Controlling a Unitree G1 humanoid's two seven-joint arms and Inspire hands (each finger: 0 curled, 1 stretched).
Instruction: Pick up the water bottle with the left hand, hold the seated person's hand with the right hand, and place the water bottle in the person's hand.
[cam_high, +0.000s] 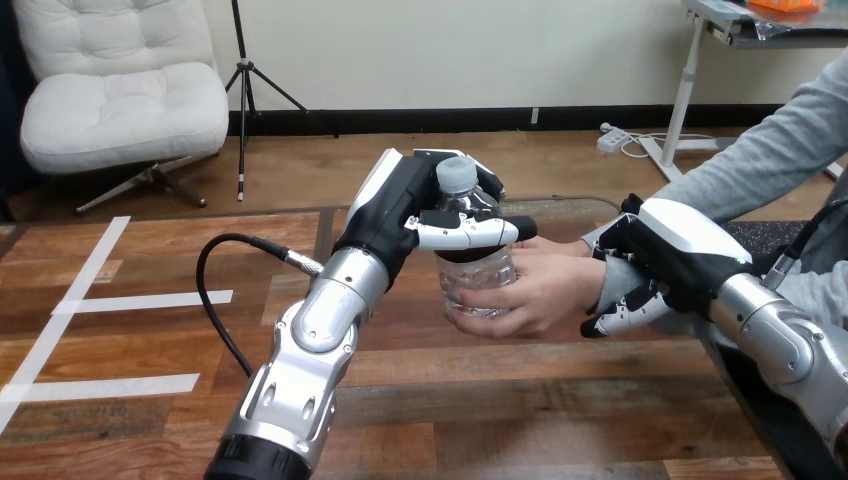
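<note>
Wooden planks of the table (560, 400) run across the lower part of the head view, with white tape strips (150, 300) laid on them at the left side. Over the middle of the table the robot's left arm (320, 330) rises from the bottom edge and ends in the left hand (395, 215), which is wrapped round the upper part of a clear plastic water bottle (475, 270). Its thumb (465, 233) lies straight across the front of the bottle just below the shoulder, and the rest of the hand closes in behind, so the pale cap (457, 175) stands up between them. The bottle is upright. From the right, the person's hand (530, 290) cups the bottle's lower part, fingers bent round its base and near side, so both this hand and the robot's left hand are on the bottle at once. Whether the person's hand rests on the wood or is raised above it cannot be told. Just to the right, the robot's right hand (680, 250) sits over the person's wrist (612, 270) at the cuff of a grey sleeve (770, 150), with its fingers (625, 313) curled down and under the wrist on the near side, clasping it. The right arm (790, 345) comes in from the lower right corner.
</note>
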